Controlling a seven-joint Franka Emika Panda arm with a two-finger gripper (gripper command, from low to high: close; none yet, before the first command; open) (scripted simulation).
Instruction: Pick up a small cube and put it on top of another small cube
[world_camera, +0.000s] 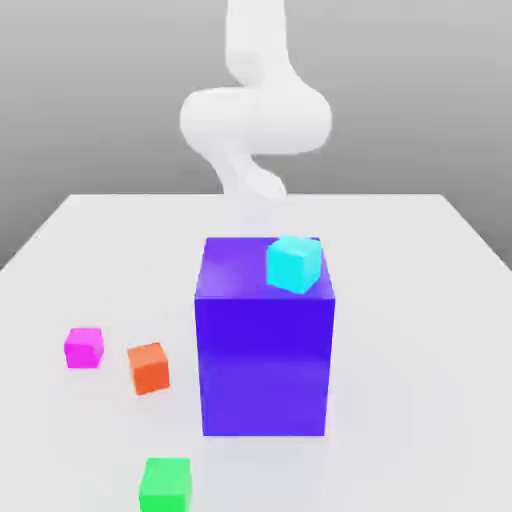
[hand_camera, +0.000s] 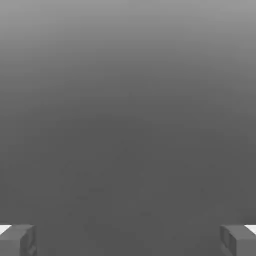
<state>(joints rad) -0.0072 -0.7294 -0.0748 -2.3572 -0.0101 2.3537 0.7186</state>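
On the white table (world_camera: 420, 300), the small magenta cube (world_camera: 84, 347) rests ungrasped near the orange cube (world_camera: 149, 367); with the gripper (hand_camera: 128, 240) spread wide and empty, the approach step applies, requiring descent over the cube.

Soft, even light falls on the pale surface (world_camera: 420, 300), seemingly from above; shadows are faint. The arm (world_camera: 255, 115) renders washed-out and blurred at its edges. Beyond the gripper (hand_camera: 128, 239) lies a smooth grey gradient, darker nearer it, without glare.
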